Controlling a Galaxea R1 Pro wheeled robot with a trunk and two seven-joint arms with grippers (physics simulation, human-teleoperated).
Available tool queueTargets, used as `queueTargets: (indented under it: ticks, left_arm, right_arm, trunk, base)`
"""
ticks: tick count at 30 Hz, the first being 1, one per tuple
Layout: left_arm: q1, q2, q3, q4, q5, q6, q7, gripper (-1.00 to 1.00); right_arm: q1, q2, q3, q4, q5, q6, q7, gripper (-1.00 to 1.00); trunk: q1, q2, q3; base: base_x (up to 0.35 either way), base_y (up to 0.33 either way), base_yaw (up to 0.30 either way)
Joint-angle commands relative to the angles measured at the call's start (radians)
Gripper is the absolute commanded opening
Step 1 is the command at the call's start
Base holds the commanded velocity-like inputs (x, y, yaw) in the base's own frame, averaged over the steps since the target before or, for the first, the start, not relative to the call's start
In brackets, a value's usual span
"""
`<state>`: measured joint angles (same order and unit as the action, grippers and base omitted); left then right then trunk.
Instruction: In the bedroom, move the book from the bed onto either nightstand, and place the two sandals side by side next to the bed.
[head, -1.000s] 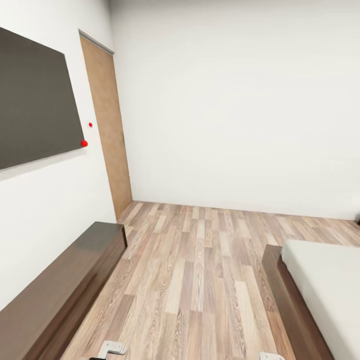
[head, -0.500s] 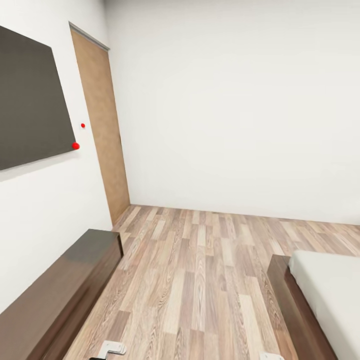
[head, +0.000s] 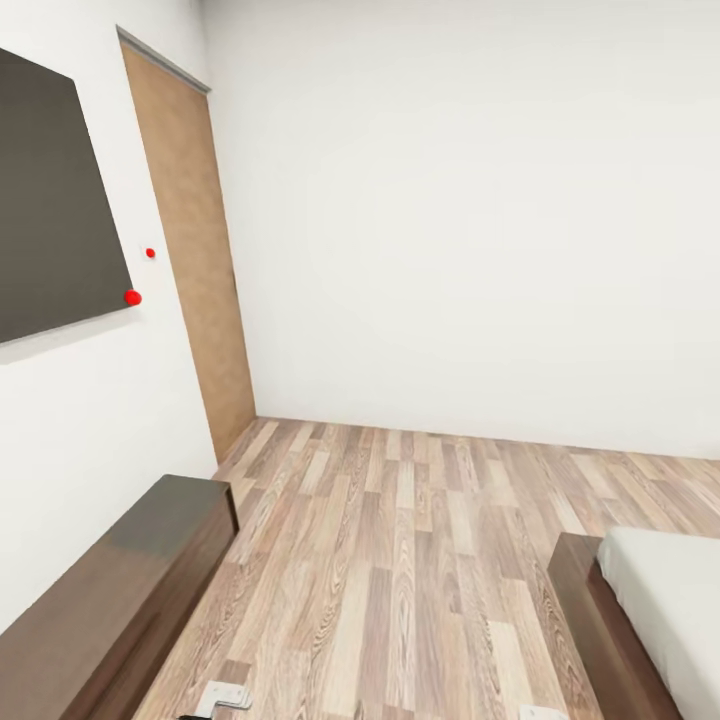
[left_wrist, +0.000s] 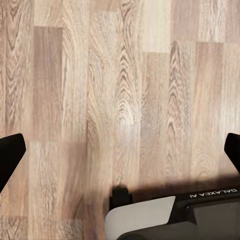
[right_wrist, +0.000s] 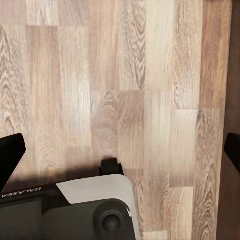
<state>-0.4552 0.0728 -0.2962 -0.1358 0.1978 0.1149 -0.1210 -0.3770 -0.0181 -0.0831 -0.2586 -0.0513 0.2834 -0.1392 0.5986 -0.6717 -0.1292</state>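
— Any words to read?
— Yes. "GALAXEA AI", in small white letters, upside down, on the dark robot base (left_wrist: 212, 205) down by the wood floor (left_wrist: 120, 90), in the left wrist view.
— Anywhere else?
— Same white letters, partly cut off, reading "GALAXEA", on the dark robot base in the right wrist view too.
— And in the head view?
— Nothing to read there. No letters or numbers on the dark wall panel (head: 50, 200), the brown door (head: 195, 260) or the bed (head: 660, 620).
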Motion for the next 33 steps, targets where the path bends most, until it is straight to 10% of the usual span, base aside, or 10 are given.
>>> queueTargets:
  ticks: [1, 33]
  left_arm:
    - [0.0, 0.001, -0.008, -0.002, 0.01, 0.006, -0.002, 1.0]
    - [0.0, 0.001, -0.008, -0.002, 0.01, 0.006, -0.002, 1.0]
  right_arm:
    - [0.0, 0.0, -0.003, -0.002, -0.006, 0.005, -0.003, 1.0]
    - [0.0, 0.001, -0.005, -0.004, -0.013, 0.005, -0.003, 1.0]
  trunk:
    - [0.001, -0.001, -0.002]
    - [0.001, -0.001, -0.002]
  base:
    - [0.35, 0.0, 0.0]
    - [0.35, 0.0, 0.0]
